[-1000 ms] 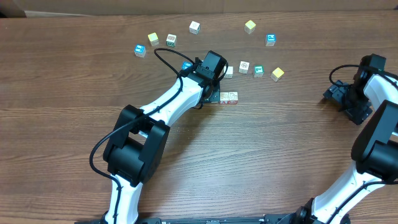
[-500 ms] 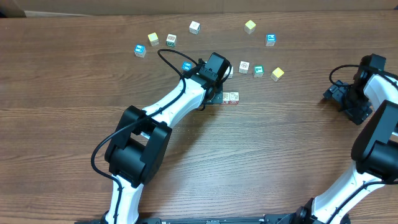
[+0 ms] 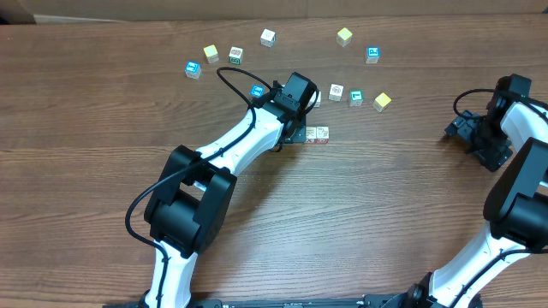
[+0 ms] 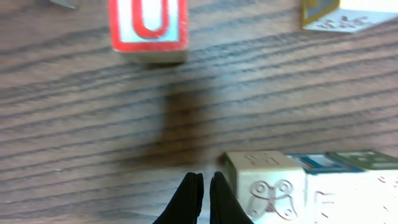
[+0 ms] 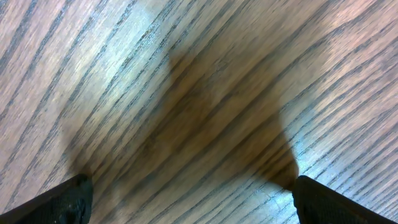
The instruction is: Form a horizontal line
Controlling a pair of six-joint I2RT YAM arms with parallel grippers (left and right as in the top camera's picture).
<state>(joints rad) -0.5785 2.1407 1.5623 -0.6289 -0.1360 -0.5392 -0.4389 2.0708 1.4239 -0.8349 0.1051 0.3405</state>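
My left gripper (image 4: 206, 180) has its two fingers pressed nearly together, with only a thin slit between them, and they hold nothing. The tips hang low over the table (image 4: 93, 112), at the bottom middle of the left wrist view. Just to the right of them begins the row of cubes (image 4: 311, 180), in the lower right corner. It starts with a whitish end cube (image 4: 264, 183) that has a carved figure on its top, then comes one with a blue-green far side, then one with a green far side. All are touching, as far as I can see. In the overhead view the row sits a little above the middle of the frame, partly under my wrist. Its long axis runs left to right in both views, and it looks straight.

I judge that I am at the left end of the line, between placing and fetching. The next move calls for lifting clear without knocking the end cube. The red "U" cube (image 4: 149, 28) stands apart at the upper left. My right gripper (image 5: 193, 199) is spread wide over bare wood.
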